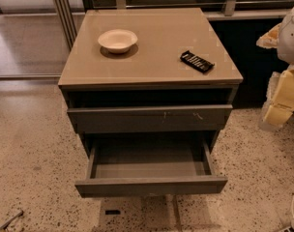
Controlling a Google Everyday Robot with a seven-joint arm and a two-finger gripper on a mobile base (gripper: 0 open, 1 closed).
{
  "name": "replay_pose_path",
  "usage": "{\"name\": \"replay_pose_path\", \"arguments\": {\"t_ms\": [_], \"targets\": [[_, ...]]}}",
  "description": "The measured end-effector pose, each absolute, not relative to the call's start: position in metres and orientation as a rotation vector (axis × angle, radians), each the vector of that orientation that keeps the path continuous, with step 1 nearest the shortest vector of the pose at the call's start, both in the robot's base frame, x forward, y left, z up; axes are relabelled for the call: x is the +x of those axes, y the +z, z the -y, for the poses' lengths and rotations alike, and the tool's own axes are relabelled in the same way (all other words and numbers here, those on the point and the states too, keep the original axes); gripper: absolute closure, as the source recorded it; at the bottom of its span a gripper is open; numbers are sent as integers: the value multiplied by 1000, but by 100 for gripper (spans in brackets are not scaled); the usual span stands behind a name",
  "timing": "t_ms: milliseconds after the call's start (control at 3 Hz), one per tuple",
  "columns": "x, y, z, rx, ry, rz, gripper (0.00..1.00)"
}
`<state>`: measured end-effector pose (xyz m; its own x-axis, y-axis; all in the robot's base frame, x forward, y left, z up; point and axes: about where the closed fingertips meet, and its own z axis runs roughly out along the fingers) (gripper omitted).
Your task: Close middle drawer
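The middle drawer (150, 185) is pulled far out of the grey cabinet, and its empty grey box interior (149, 158) is in view. Its plain flat front faces me low in the picture. Above it, the wider grey front with small white scratch marks (149, 118) stands slightly out from the cabinet. My gripper (278, 103), white and pale yellow, hangs at the right edge of the view. It is to the right of the cabinet, higher than the upper front, and touches nothing.
The tan cabinet top (156, 57) carries a white bowl (117, 40) at the back left and a black remote-like object (197, 61) at the right. Speckled floor (31, 168) surrounds the cabinet. Metal frame legs (65, 8) stand behind on the left.
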<state>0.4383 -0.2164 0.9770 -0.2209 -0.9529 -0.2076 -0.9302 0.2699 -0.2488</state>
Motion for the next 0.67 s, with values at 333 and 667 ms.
{"name": "replay_pose_path", "arguments": {"t_ms": [333, 667], "targets": [[438, 977, 216, -1723, -101, -2229, 0], [438, 977, 216, -1723, -101, -2229, 18]]}}
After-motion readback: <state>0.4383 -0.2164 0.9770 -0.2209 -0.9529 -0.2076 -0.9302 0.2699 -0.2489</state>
